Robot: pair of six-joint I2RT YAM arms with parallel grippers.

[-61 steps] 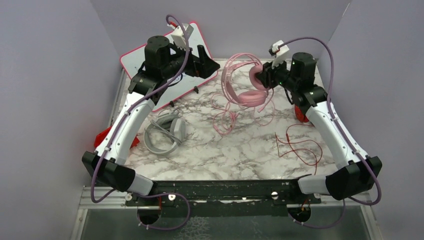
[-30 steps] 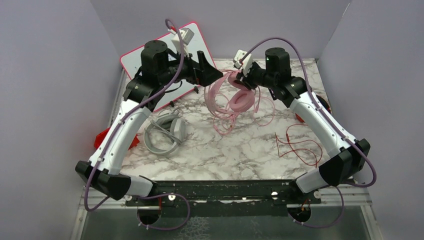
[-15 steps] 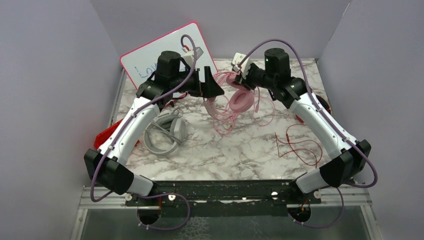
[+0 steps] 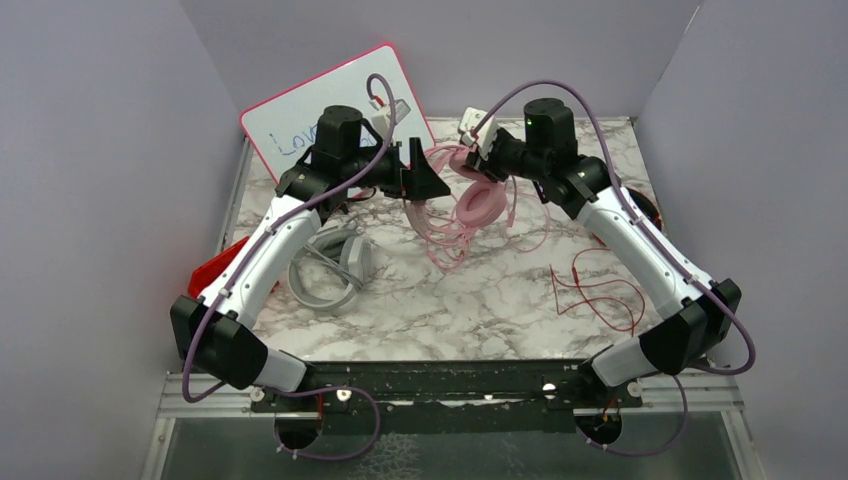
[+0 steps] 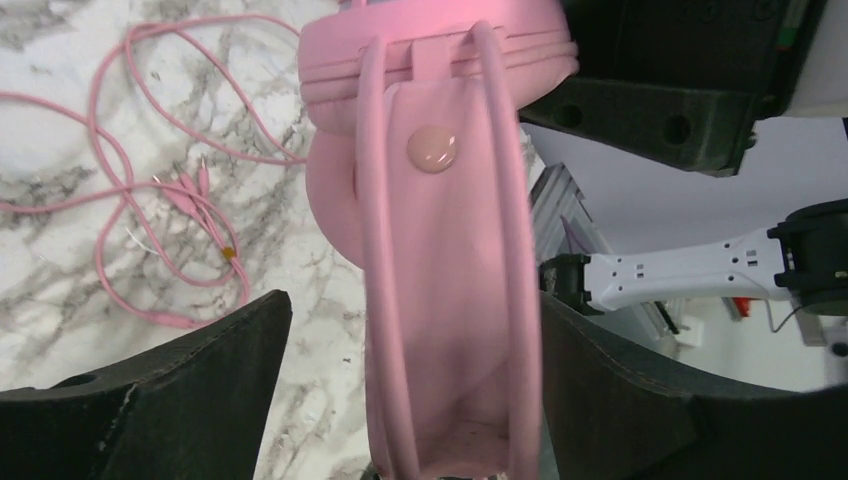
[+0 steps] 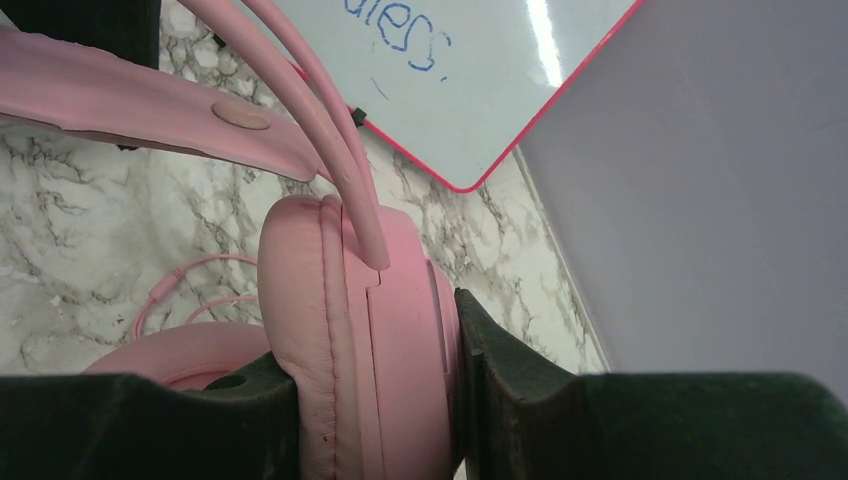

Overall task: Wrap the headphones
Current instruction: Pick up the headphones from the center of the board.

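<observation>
My right gripper (image 4: 487,162) is shut on one ear cup (image 6: 370,340) of the pink headphones (image 4: 478,203) and holds them above the back of the table. Its pads press both sides of the cup. My left gripper (image 4: 418,186) straddles the pink headband (image 5: 440,250); it is open, with a gap showing at the left finger (image 5: 200,390). The pink cable (image 4: 455,238) hangs in loose loops onto the marble. The grey headphones (image 4: 325,265) lie at the left by the left arm. A thin red cable (image 4: 600,290) lies at the right.
A whiteboard (image 4: 300,120) with a pink rim leans at the back left, behind the left gripper. A red object (image 4: 215,268) sits at the table's left edge under the left arm. Purple walls close in the table.
My left gripper has come down and towards the front and now straddles the pink headband, its jaws narrowing. My right gripper carried the headphones left towards it and still holds the ear cup.
</observation>
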